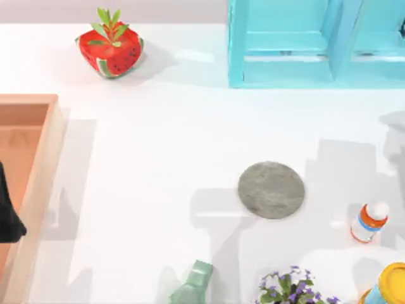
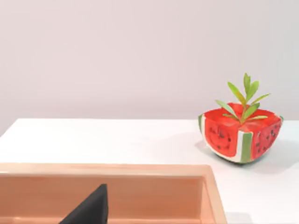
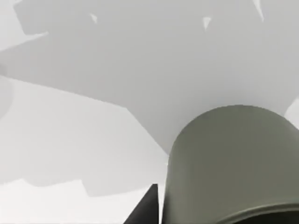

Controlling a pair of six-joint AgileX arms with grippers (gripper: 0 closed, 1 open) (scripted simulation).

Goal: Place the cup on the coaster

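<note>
The coaster [image 1: 271,189] is a flat grey mottled disc lying bare on the white table, right of centre in the top view. The cup [image 3: 231,163] is a plain olive-green cylinder seen very close in the right wrist view, above shadowed white tabletop. My right gripper [image 3: 224,205] is shut on the cup, with one dark fingertip [image 3: 145,207] against its side and the other hidden behind it. My left gripper [image 1: 9,218] is parked at the table's left edge over the wooden tray.
A wooden tray [image 1: 44,164] lines the left edge. A watermelon planter [image 1: 110,49] stands at the back left, a turquoise rack [image 1: 316,44] at the back right. A white-and-orange bottle [image 1: 369,221], a yellow-lidded container [image 1: 393,285], a flower pot [image 1: 292,288] and a green object [image 1: 193,285] crowd the front.
</note>
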